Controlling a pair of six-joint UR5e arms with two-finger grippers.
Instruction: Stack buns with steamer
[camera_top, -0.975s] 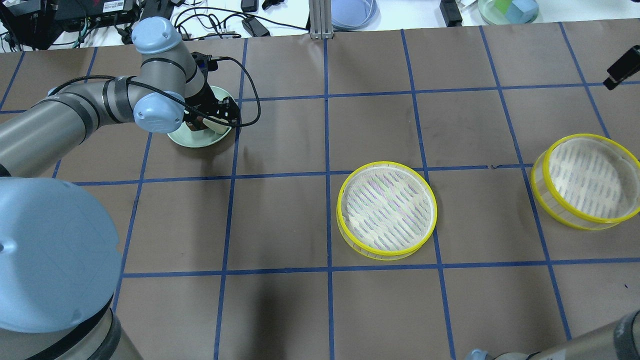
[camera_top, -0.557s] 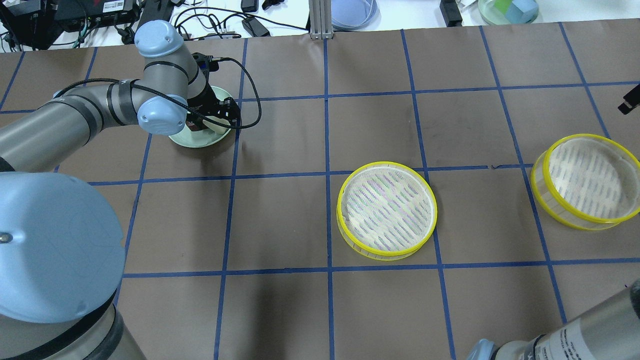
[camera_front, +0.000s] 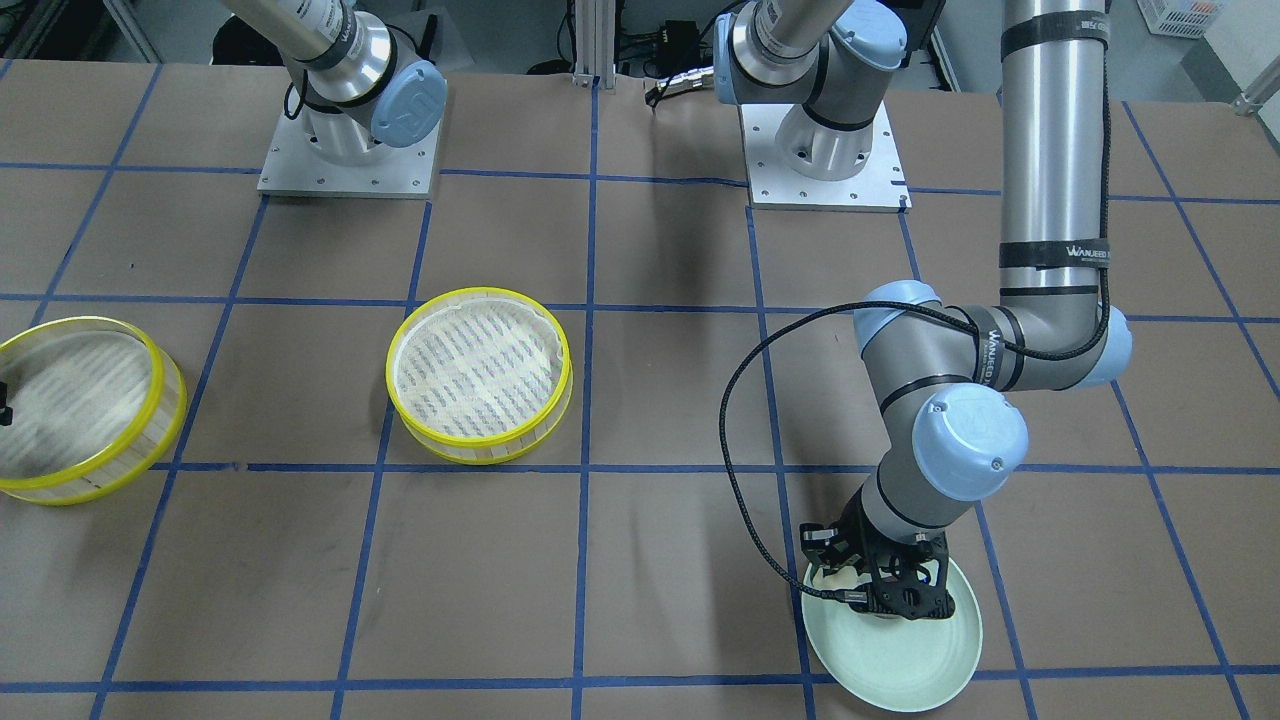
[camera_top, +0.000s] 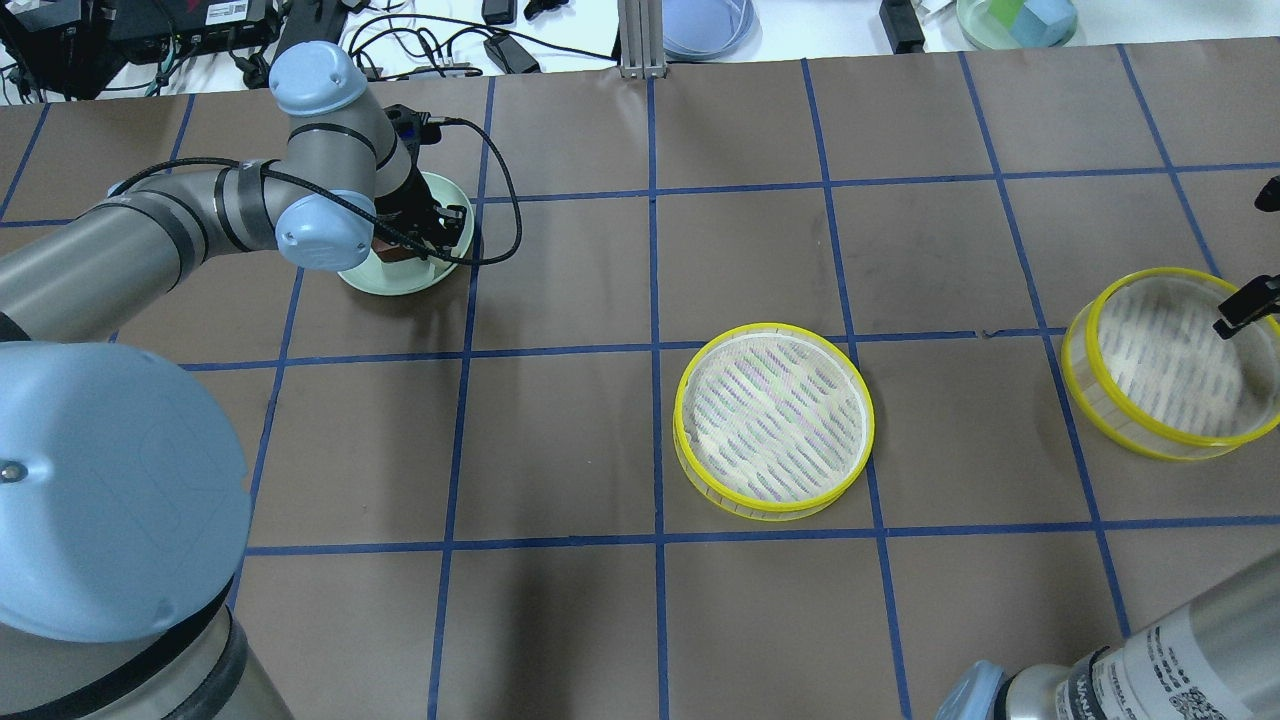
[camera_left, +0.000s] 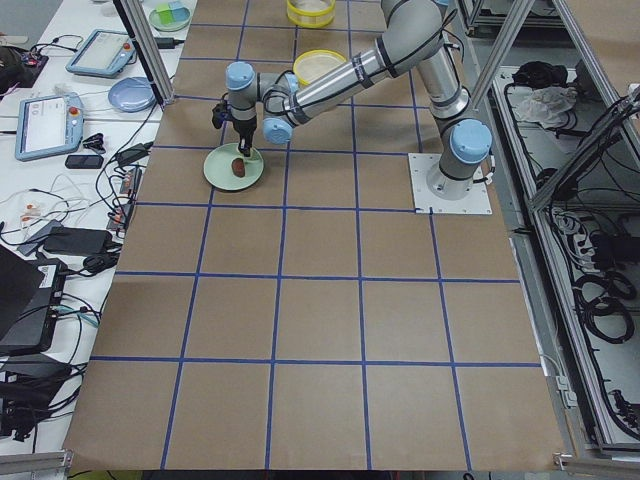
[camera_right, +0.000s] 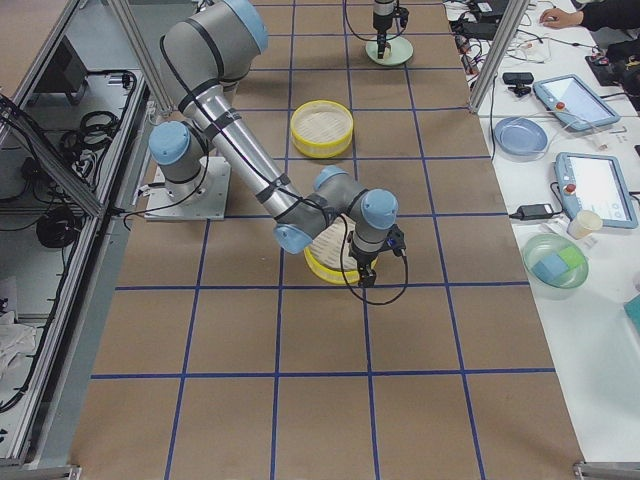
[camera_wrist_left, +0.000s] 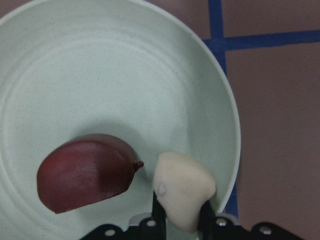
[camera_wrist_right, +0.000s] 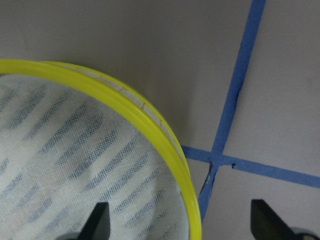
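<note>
- Cream-white dough sits between the two fingers of your left gripper (camera_wrist_left: 181, 220): the cream bun (camera_wrist_left: 183, 187) is pinched at its near end, low over the pale green plate (camera_wrist_left: 100, 60) and close to the plate's edge. I cannot tell whether the bun has cleared the plate.
- The reddish-brown bun (camera_wrist_left: 85, 172) lies on the plate just beside it, across a thin gap, with nothing touching it. Taking the cream one from the edge side looks to me like a way of keeping the fingers off its neighbour.
- Your right gripper (camera_wrist_right: 181, 225) is spread wide. One finger is over the mesh floor of the right-hand steamer basket (camera_wrist_right: 75, 165) and the other is over the table (camera_wrist_right: 100, 30) outside it, so the yellow rim (camera_wrist_right: 150, 122) runs between them.
- I judge that straddle is set up for gripping the basket wall, since this tier must go onto the other one.
- The middle steamer basket (camera_top: 773, 418) stands empty, well apart from both the plate and the other basket. It looks like the likely place for your bun.
- For writing, the black band (camera_front: 1040, 252) on the left arm (camera_front: 1050, 120) reads "WANJEED" in the front-facing view.
- A white label (camera_top: 1190, 660) with a code square on the right arm (camera_top: 1250, 620) is too small to read.
</note>
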